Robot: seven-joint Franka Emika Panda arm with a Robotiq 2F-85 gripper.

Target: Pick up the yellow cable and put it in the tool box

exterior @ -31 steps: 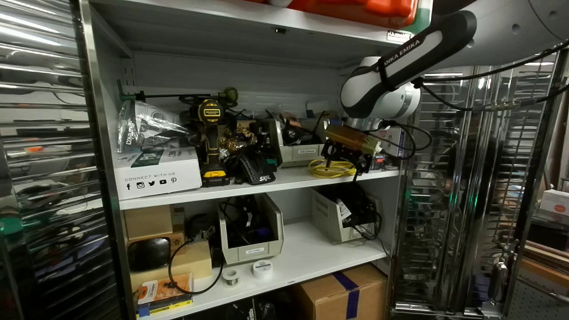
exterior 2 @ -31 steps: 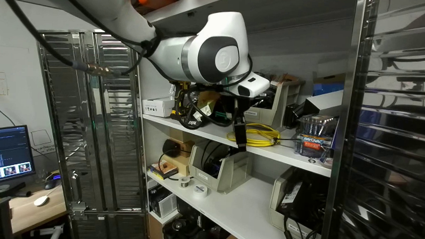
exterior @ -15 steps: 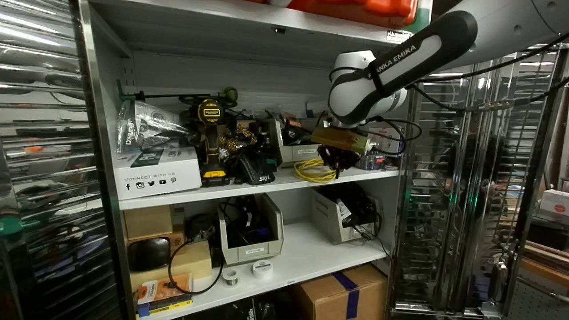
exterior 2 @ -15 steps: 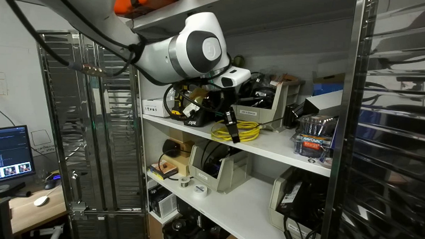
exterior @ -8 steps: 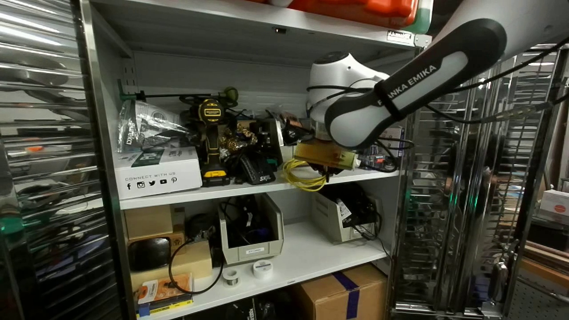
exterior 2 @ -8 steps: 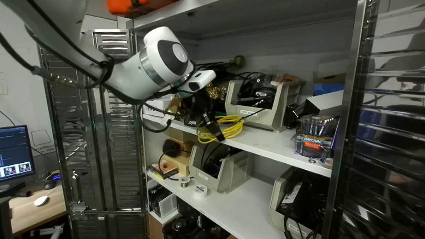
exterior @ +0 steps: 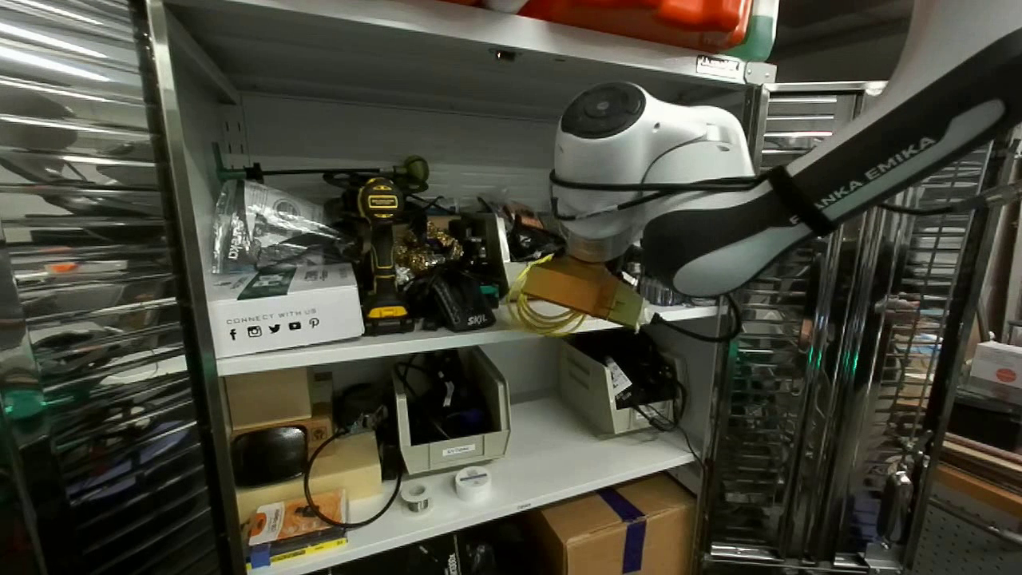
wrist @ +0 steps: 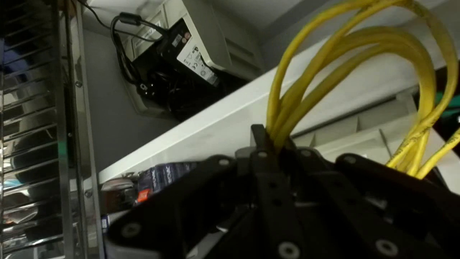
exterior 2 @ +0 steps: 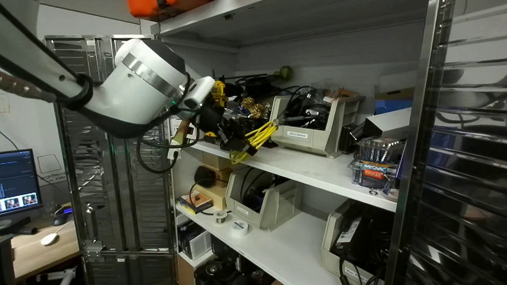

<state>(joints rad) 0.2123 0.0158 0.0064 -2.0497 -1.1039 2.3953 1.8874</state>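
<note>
The end effector (wrist: pixel 273 138) is narrow, pinching a bundle of strands of the yellow cable (exterior 2: pixel 260 135) between its fingertips. The coil sits tilted in that grip, with loops reaching past the tips and others just below them; whether the lowest loop touches anything, I cannot tell. In an exterior view an amber block (exterior: pixel 571 286) at the wrist hides the fingers.

Just behind the end effector stands a labelled grey bin (exterior 2: pixel 304 144) heaped with dark items. Near, left of the end effector in an exterior view, lie a black Skil item (exterior: pixel 455 299) and a gold, tinsel-like bundle (exterior: pixel 431 246); below are an adapter bin (exterior: pixel 587 387) and, lower left, a cable bin (exterior: pixel 455 461). Farther left a yellow-and-black drill (exterior: pixel 382 239) stands upright. A battery pack (exterior 2: pixel 373 165) is well to the right in an exterior view. Beyond the drill is a white carton (exterior: pixel 287 315); far below, a cardboard box (exterior: pixel 579 551). An orange case (exterior 2: pixel 144 1) sits high above, and a monitor (exterior 2: pixel 7 178) is farthest off.
</note>
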